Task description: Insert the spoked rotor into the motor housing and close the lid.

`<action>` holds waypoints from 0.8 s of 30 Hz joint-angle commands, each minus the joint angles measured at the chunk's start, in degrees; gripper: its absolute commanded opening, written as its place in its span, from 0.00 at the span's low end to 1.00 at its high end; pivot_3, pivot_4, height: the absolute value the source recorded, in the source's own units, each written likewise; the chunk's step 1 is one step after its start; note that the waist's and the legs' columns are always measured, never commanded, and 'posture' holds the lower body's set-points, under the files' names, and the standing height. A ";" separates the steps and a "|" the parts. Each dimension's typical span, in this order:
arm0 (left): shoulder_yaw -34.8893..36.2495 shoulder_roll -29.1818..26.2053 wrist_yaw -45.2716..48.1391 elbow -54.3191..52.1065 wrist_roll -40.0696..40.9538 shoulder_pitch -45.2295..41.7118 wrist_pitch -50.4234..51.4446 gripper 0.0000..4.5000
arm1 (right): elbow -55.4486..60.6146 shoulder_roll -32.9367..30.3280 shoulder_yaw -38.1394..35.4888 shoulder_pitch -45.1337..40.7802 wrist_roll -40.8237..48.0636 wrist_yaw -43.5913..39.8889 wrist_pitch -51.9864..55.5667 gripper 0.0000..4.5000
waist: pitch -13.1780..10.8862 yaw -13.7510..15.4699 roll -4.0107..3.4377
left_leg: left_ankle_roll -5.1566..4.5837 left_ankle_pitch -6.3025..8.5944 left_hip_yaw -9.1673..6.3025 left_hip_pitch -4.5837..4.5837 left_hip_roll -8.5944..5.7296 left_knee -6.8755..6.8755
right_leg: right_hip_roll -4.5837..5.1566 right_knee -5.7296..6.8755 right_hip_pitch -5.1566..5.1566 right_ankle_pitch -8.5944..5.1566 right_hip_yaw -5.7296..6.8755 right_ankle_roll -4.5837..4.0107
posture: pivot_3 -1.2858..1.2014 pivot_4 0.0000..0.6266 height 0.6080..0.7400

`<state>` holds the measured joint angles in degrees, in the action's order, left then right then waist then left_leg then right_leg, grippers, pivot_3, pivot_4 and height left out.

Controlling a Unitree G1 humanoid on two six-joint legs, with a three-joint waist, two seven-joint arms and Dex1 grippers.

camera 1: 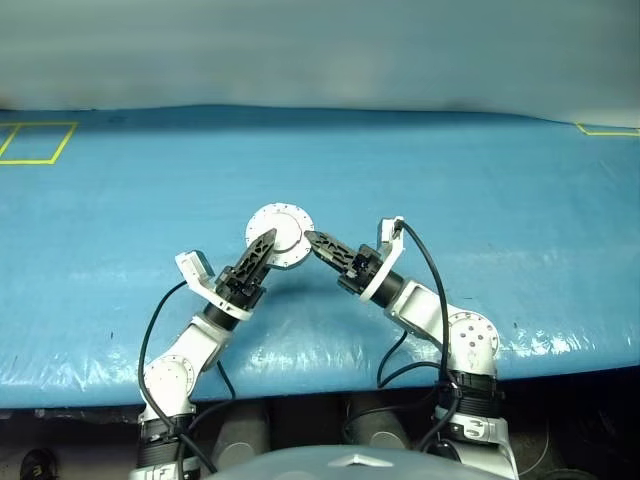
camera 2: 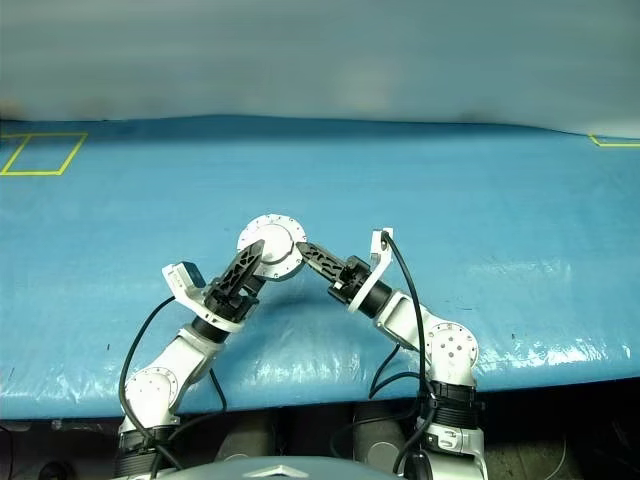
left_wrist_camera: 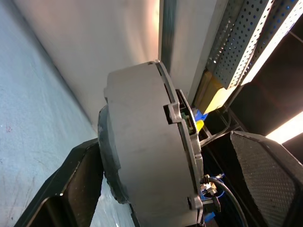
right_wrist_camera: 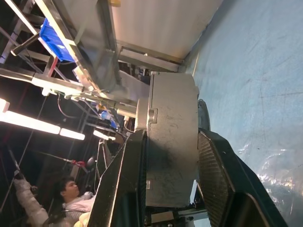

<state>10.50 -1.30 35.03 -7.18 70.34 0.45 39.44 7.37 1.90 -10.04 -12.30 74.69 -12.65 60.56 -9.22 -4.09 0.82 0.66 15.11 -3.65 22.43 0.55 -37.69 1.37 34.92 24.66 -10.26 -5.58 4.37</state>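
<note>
The motor housing (camera 1: 280, 235) is a round silver body with a bolt-hole flange, held up above the blue table between both arms. My right gripper (camera 1: 312, 240) is shut on its thick grey rim (right_wrist_camera: 173, 142), one finger (right_wrist_camera: 128, 179) on each side. My left gripper (camera 1: 264, 243) is open. Its fingers (left_wrist_camera: 265, 179) stand wide around the housing (left_wrist_camera: 151, 151), and the far one is clearly off it. A dark round edge (left_wrist_camera: 106, 156) lies against one face of the housing; I cannot tell whether it is the lid. The spoked rotor is out of view.
The blue table cover (camera 1: 480, 210) stretches wide around the arms, with its front edge just before the robot. Yellow taped squares mark the far left (camera 1: 38, 142) and far right (camera 1: 610, 130). A person (right_wrist_camera: 71, 189) and metal racks show in the right wrist view.
</note>
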 commanded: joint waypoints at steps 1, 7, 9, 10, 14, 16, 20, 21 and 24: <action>-1.26 0.79 0.66 -2.01 -2.18 -0.56 -1.78 1.00 | 3.41 -0.01 0.90 -0.76 2.60 -2.57 -0.77 0.26 | 0.00 0.06 0.00 | 0.00 0.00 0.00 0.01 0.00 -0.01 | 0.00 0.00 0.00 0.00 0.00 0.00 | 0.52 0.24 1.00; -0.07 2.37 0.79 -2.08 -0.41 -0.08 -2.24 0.89 | 3.35 -0.78 1.19 -0.71 2.71 -2.62 -1.62 0.26 | 0.00 0.08 0.00 | 0.00 0.00 -0.01 0.02 0.00 -0.02 | 0.00 0.00 0.00 0.00 0.00 0.01 | 0.52 0.24 1.00; 0.75 3.24 0.22 -1.97 0.38 -0.10 -2.58 0.75 | 3.18 -0.82 1.08 -0.80 2.62 -2.47 -1.93 0.26 | 0.00 0.09 0.00 | 0.00 0.00 0.00 0.02 0.00 -0.02 | 0.00 0.00 0.01 0.00 0.00 0.01 | 0.52 0.24 1.00; 1.03 3.54 0.00 -1.99 0.57 -0.07 -2.52 0.67 | 2.89 -0.74 0.95 -0.88 2.51 -2.10 -2.13 0.26 | 0.00 0.12 0.00 | 0.00 0.00 -0.01 0.02 0.00 -0.02 | 0.00 0.00 0.01 0.00 0.00 0.01 | 0.52 0.24 1.00; 1.28 3.71 -0.03 -2.16 1.29 0.16 -1.71 0.58 | 2.13 -0.67 1.10 -1.06 1.72 -1.35 -2.83 0.26 | 0.00 0.12 0.01 | 0.00 0.00 -0.01 0.05 0.00 -0.06 | 0.00 0.00 0.01 0.01 0.00 0.02 | 0.52 0.24 1.00; 1.37 3.80 -1.07 -2.17 1.30 0.22 -1.60 0.58 | 2.06 -0.80 1.33 -1.07 1.26 -1.58 -3.09 0.26 | 0.00 0.13 0.01 | 0.00 0.00 -0.01 0.04 0.00 -0.07 | 0.00 0.00 0.01 0.01 0.00 0.02 | 0.52 0.24 1.00; 1.82 4.19 -4.99 -1.76 0.60 -0.25 -2.16 0.58 | 2.50 -1.25 1.74 -0.93 -1.35 -3.54 -5.41 0.34 | 0.00 0.14 0.01 | 0.00 0.00 -0.02 0.06 -0.01 -0.10 | 0.01 0.00 0.00 0.03 0.00 0.04 | 0.52 0.24 1.00; 1.90 4.28 -5.26 -1.80 0.48 -0.31 -2.45 0.58 | 2.41 -1.34 1.80 -0.90 -2.02 -3.73 -5.98 0.42 | 0.00 0.14 0.01 | 0.00 0.00 -0.02 0.06 -0.02 -0.11 | 0.01 0.00 0.00 0.03 0.00 0.05 | 0.52 0.24 1.00; 2.80 5.28 -6.56 -1.64 -0.55 -0.71 -4.86 0.58 | 2.47 -2.32 3.14 -1.19 -7.17 -4.03 -8.82 0.63 | 0.00 0.07 0.01 | 0.00 0.00 -0.01 0.05 -0.02 -0.11 | 0.00 0.00 0.00 0.04 0.00 0.06 | 0.52 0.24 1.00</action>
<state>12.06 3.22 28.65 -6.85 69.63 0.74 37.01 7.71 -0.23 -7.40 -12.58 69.40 -15.86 53.88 -9.22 -4.03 0.83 0.66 15.11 -3.66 22.49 0.54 -37.81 1.37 34.92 24.66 -10.22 -5.59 4.43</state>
